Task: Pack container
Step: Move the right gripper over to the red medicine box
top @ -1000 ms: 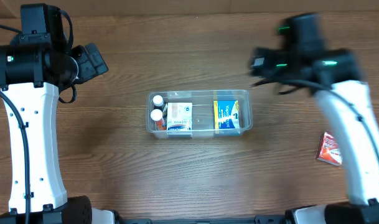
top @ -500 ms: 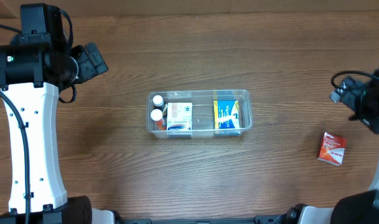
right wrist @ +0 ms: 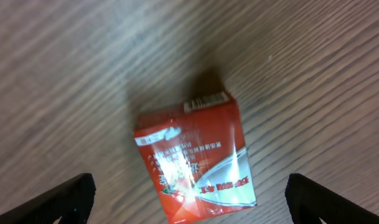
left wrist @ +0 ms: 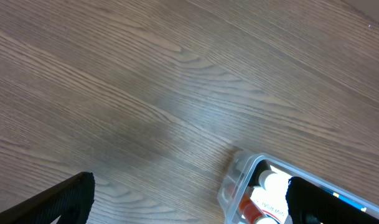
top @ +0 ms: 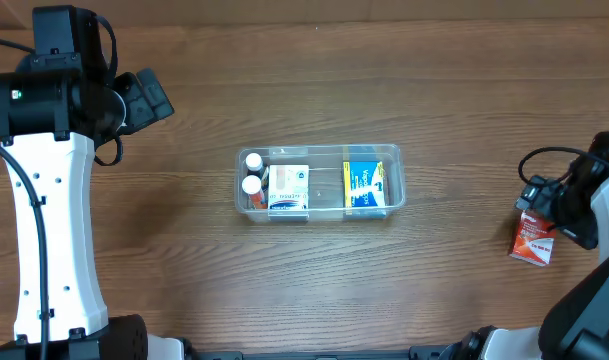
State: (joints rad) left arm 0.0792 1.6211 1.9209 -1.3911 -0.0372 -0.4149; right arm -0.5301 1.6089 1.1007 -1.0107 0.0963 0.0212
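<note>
**Packing partly done: four items in the container, one box outside it.**

In the overhead view the clear container [top: 324, 148] sits at the centre of the frame. It holds two white-capped bottles [top: 252, 172] at its left end, a white box [top: 288, 187] beside them and a blue-and-yellow box [top: 363, 186] at its right end. A red box [top: 533, 240] lies on the table [top: 184, 250] at the right edge, well apart, apparently yet to be packed. The right gripper [right wrist: 189, 193] hovers over it, jaws spread wide and empty. The left gripper [left wrist: 189, 202], at upper left, is likewise spread and holds nothing.
</note>
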